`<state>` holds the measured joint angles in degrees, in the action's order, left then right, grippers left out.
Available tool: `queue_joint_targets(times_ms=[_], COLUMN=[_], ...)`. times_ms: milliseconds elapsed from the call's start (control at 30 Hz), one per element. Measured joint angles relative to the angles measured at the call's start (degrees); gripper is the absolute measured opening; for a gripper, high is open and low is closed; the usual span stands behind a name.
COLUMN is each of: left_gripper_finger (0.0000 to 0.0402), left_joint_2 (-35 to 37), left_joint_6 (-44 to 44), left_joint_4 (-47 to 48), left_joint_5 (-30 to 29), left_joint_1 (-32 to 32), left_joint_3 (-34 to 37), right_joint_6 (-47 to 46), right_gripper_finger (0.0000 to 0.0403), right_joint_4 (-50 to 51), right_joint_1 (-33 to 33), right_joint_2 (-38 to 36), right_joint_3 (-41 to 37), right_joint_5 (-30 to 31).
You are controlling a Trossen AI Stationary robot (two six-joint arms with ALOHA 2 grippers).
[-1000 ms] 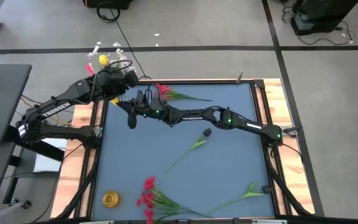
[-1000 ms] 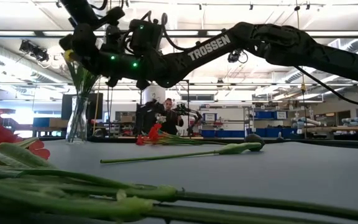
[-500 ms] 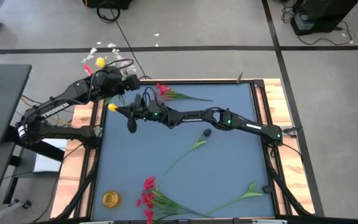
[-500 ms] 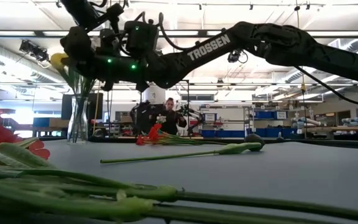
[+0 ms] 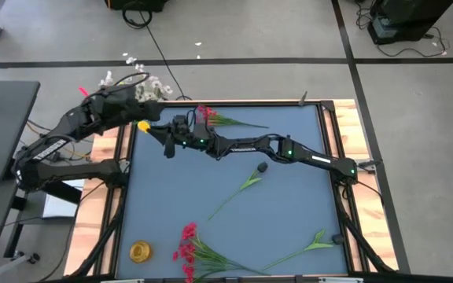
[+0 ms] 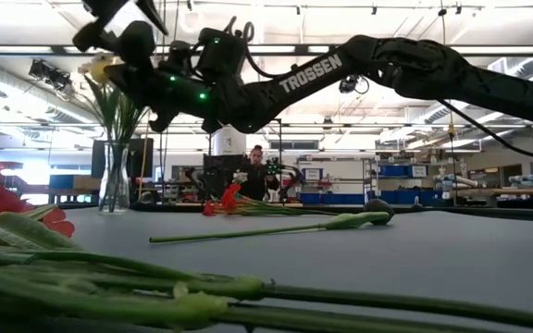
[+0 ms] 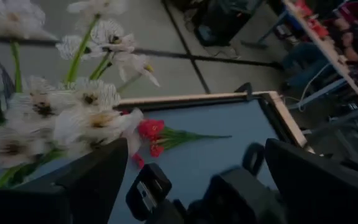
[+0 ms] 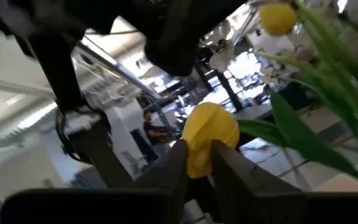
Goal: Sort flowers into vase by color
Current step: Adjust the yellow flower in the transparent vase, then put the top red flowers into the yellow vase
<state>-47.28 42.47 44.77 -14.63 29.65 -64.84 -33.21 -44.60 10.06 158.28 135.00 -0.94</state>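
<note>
A glass vase (image 6: pixel 116 178) stands at the table's far left corner and holds white blossom sprays (image 5: pixel 146 88) and a yellow bud (image 8: pixel 277 18). My right gripper (image 5: pixel 154 134) hovers beside the vase, starting to open around a second yellow flower (image 5: pixel 142 126). My left gripper (image 5: pixel 128 98) is open above the white sprays (image 7: pixel 73 115), off the table's left edge. A red sprig (image 5: pixel 211 118), a dark-budded stem (image 5: pixel 246 182), a red cluster (image 5: pixel 187 242) and a leafy stem (image 5: pixel 309 242) lie on the table. My right gripper has the yellow flower between its two fingers (image 8: pixel 176 165) at the base of the bud (image 8: pixel 209 134), which stands out past the fingertips. The flower is lifted clear of the table, next to the vase's green leaves (image 8: pixel 303 140). Its stem is hidden behind the fingers.
A small yellow coil (image 5: pixel 139 251) lies near the table's near left corner. The right arm (image 5: pixel 289 149) stretches across the far half of the blue table (image 5: pixel 289 204). People sit in the room beyond the table (image 6: pixel 257 176).
My left gripper has risen a little, staying by the vase off the table's left edge. My right gripper has barely moved, and the yellow flower stays beside the vase.
</note>
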Motion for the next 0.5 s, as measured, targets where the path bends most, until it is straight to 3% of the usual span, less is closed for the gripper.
queue_joint_targets(times_ms=[167,300,500], left_gripper_finger=[0.0384,0.0384,0.0384], left_joint_2=[3.5,5.2,7.2], left_joint_6=[-8.0,-12.9,-17.5], left_joint_4=[-2.0,-4.1,-4.2], left_joint_5=[0.0,0.0,0.0], left_joint_1=[0.0,0.0,0.0], left_joint_3=[0.0,0.0,-0.2], right_joint_6=[-10.3,-13.3,-15.6], right_gripper_finger=[0.0170,0.0230,0.0264], right_joint_4=[-0.2,-0.5,-0.4], right_joint_1=[1.8,3.1,4.2], right_joint_2=[0.0,0.0,0.0], right_joint_3=[0.0,0.0,0.0], right_joint_5=[-3.6,-4.2,-9.2])
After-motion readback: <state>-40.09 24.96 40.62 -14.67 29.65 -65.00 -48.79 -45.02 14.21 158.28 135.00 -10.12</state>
